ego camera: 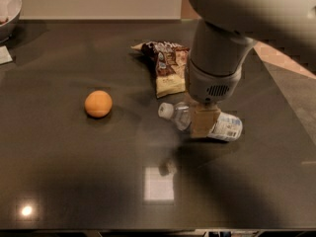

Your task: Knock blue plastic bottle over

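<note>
Gripper [205, 124] low at sideways blue plastic bottle [228, 127], table [74, 172] beneath, open or closed unclear

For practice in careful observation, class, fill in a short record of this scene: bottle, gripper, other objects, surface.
blue plastic bottle: on its side, white cap pointing left
gripper: at the bottle's middle, hiding part of it, open or closed unclear
orange ball: left of the bottle, apart from it
snack bag: behind the bottle
table: dark, glossy
</note>
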